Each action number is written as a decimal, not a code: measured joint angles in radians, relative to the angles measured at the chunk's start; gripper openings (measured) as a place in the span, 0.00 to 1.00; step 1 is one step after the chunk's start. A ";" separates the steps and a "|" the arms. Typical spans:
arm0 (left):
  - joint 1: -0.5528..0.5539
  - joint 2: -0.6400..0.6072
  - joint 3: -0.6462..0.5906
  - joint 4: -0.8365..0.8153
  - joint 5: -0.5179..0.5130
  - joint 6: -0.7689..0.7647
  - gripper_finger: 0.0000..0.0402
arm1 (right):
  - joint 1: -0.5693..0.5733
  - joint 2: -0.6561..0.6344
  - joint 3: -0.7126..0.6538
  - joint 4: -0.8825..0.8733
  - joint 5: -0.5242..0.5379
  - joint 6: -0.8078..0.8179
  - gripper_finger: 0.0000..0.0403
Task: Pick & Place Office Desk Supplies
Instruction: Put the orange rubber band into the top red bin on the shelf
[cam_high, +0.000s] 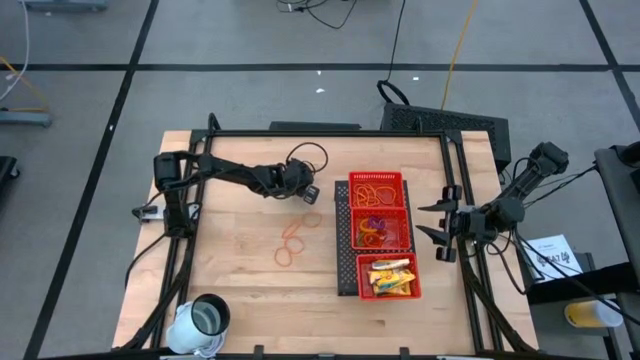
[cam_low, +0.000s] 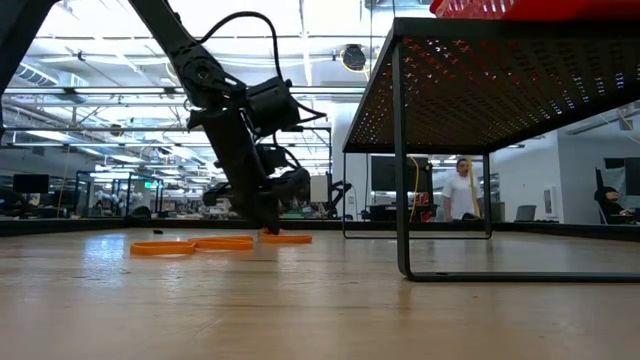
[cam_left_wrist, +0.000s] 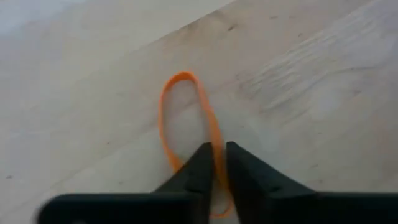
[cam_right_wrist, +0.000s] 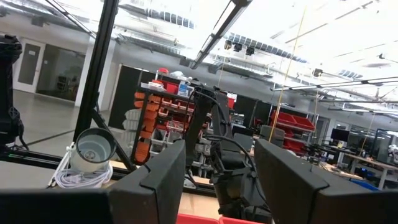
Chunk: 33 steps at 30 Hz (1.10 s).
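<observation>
Bright overhead light, blurred wrist close-up.

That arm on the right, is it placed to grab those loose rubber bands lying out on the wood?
Probably not as it stands. The right gripper hangs open at the table's right edge, and the red mesh tray stands between it and the rubber bands. The left gripper is already down at one.

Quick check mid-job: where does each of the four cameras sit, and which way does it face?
High: overhead, straight down on table, both arms, red tray.
Low: table height, level across; left arm, rubber bands.
Left wrist: down past left gripper, shut on one rubber band.
Right wrist: past open right gripper into the room.
High and low share the bands.
</observation>
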 joint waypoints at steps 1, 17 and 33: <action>0.000 0.000 0.000 0.001 0.003 0.000 0.08 | 0.000 0.000 0.000 0.000 0.000 0.000 0.45; -0.070 -0.325 -0.007 0.029 0.040 0.118 0.01 | -0.002 0.000 0.000 0.007 0.003 0.020 0.42; -0.292 -0.500 -0.005 0.604 0.288 0.346 0.01 | -0.189 0.084 0.019 0.007 -0.005 0.196 0.42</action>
